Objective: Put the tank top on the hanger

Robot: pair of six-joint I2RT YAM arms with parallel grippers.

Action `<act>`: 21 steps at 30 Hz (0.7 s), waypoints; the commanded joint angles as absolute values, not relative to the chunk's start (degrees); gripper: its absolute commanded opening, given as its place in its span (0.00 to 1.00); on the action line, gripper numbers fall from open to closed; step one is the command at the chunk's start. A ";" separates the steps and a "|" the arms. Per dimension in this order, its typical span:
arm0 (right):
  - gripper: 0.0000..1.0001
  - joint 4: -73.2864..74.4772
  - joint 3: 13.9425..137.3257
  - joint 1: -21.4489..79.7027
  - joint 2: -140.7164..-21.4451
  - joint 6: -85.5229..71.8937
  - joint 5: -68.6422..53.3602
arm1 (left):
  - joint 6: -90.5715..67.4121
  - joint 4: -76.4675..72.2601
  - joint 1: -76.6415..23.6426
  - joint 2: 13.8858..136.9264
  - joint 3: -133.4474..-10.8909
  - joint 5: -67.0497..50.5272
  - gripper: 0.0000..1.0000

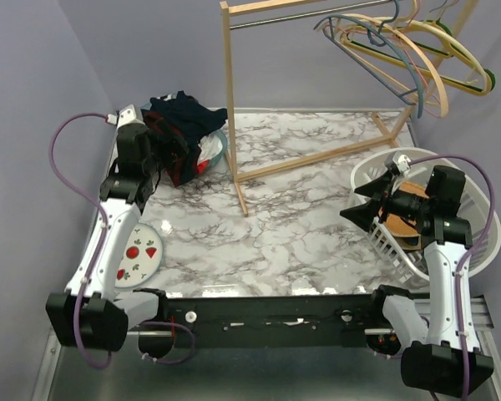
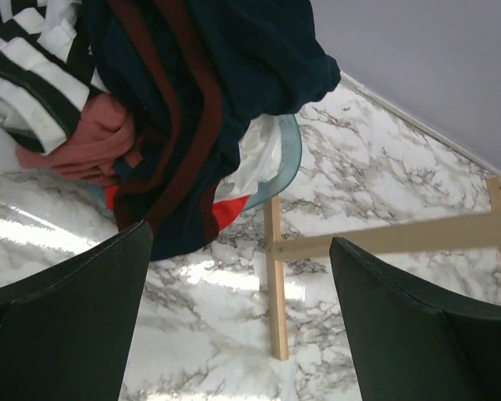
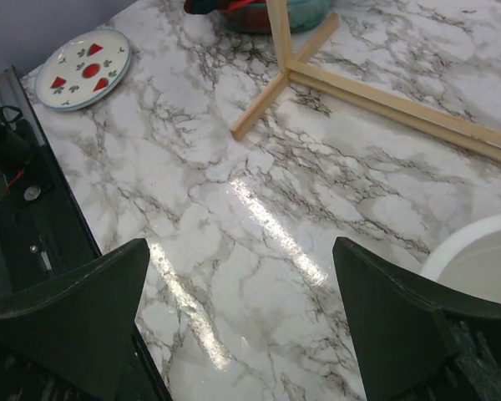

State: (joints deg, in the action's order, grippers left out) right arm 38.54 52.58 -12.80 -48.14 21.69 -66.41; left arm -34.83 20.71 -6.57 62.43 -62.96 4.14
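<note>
A marble-patterned table (image 1: 301, 234) is seen carrying everything. At its far side a wooden rack (image 1: 228, 100) has been stood, probably so that hung clothes can be kept off the surface. At the right edge a white basket (image 1: 483, 200) is placed, within reach of the right arm; a round brown disc can be made out in it.

At the far left corner clothes are heaped in a shallow teal bowl (image 2: 288, 167). The tank top (image 2: 234, 67) is found on top of this heap, crumpled, with one navy fold and its maroon trim hanging over the bowl's rim towards the table. Beside it a striped garment (image 2: 25, 67) and pink clothes (image 2: 92, 134) are bunched.

The hanger (image 1: 417, 79) is seen hooked on the rack's rail among several beige ones, well apart from the tank top; it is judged that both must be fetched before any dressing can be done.

A strawberry plate (image 1: 138, 255) is set near the left arm's base.

The left gripper (image 2: 238, 242) is held just beside the heap with its jaws spread wide and nothing between them, aimed at the hanging fold. The right gripper (image 3: 242, 251) is poised above bare table near the basket, jaws likewise apart and empty.

No brand, label or lettering can be read anywhere; any printing on the tank top is hidden in its folds.
</note>
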 commanded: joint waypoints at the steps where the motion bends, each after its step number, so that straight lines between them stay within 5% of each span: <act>1: 1.00 34.01 49.40 -12.66 -50.00 22.41 -70.66 | -39.03 19.24 -5.63 75.91 -73.35 6.66 0.96; 13: 1.00 35.94 48.69 -12.30 -51.94 25.13 -72.07 | -36.56 33.21 -4.83 109.50 -107.55 15.02 0.78; 21: 1.00 37.53 48.96 -12.30 -53.44 26.63 -72.86 | -36.56 35.25 -4.83 115.13 -110.39 19.60 0.69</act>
